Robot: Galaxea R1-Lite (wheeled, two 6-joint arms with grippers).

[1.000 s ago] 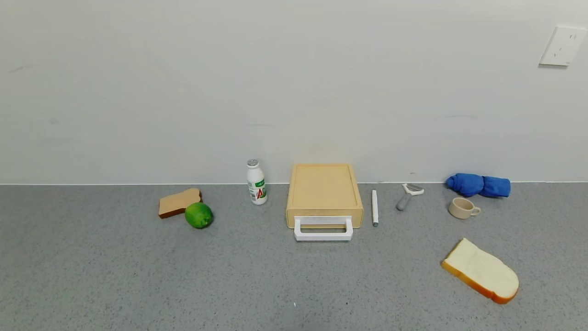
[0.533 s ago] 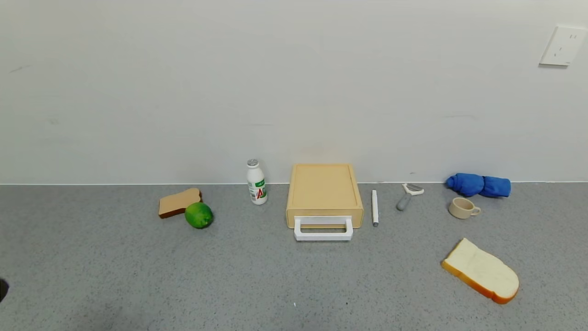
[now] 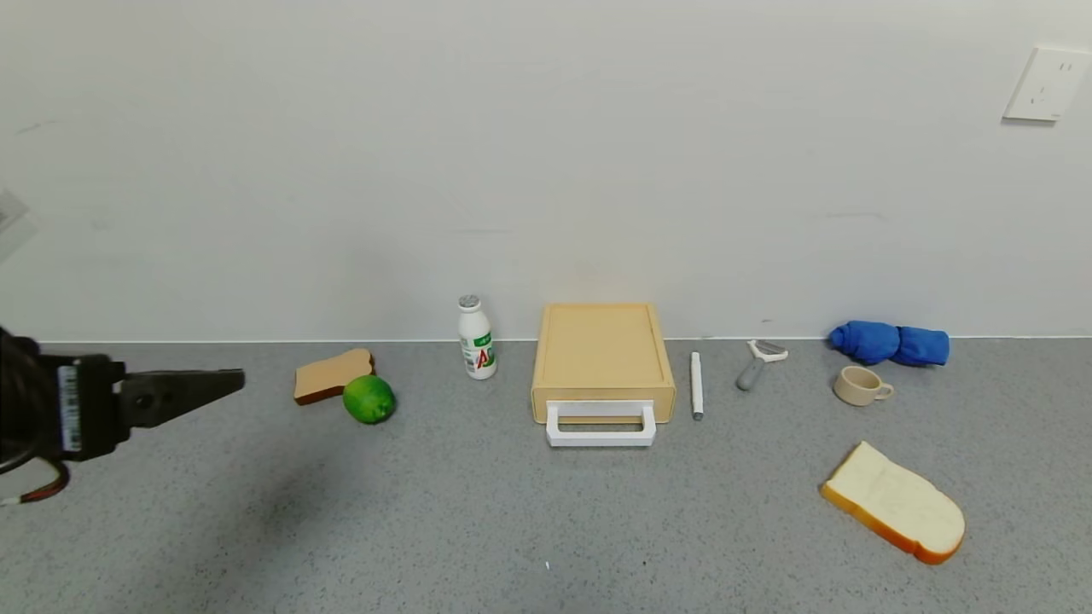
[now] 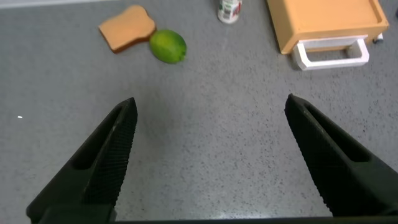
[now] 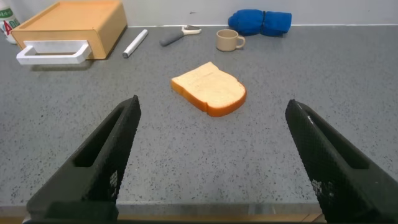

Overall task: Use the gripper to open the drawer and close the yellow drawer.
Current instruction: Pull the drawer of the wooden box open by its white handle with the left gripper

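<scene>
The tan-yellow drawer [image 3: 602, 354] stands against the back wall at the table's middle, shut, with its white loop handle [image 3: 601, 425] facing me. It also shows in the left wrist view [image 4: 323, 22] and the right wrist view [image 5: 71, 25]. My left gripper [image 3: 230, 379] has come in at the far left, above the table, well left of the drawer. In the left wrist view the left gripper [image 4: 211, 109] is open and empty over bare table. My right gripper [image 5: 214, 109] is open and empty, out of the head view, near the table's front edge.
A white bottle [image 3: 476, 338], a green lime [image 3: 369, 398] and a brown bread slice [image 3: 331, 375] sit left of the drawer. A white pen [image 3: 696, 385], a peeler [image 3: 757, 362], a beige cup [image 3: 860, 385], a blue cloth [image 3: 890, 343] and a pale bread slice [image 3: 894, 502] lie to its right.
My left gripper has come into the head view from the left edge and moved right. The drawer and the other things have not moved.
</scene>
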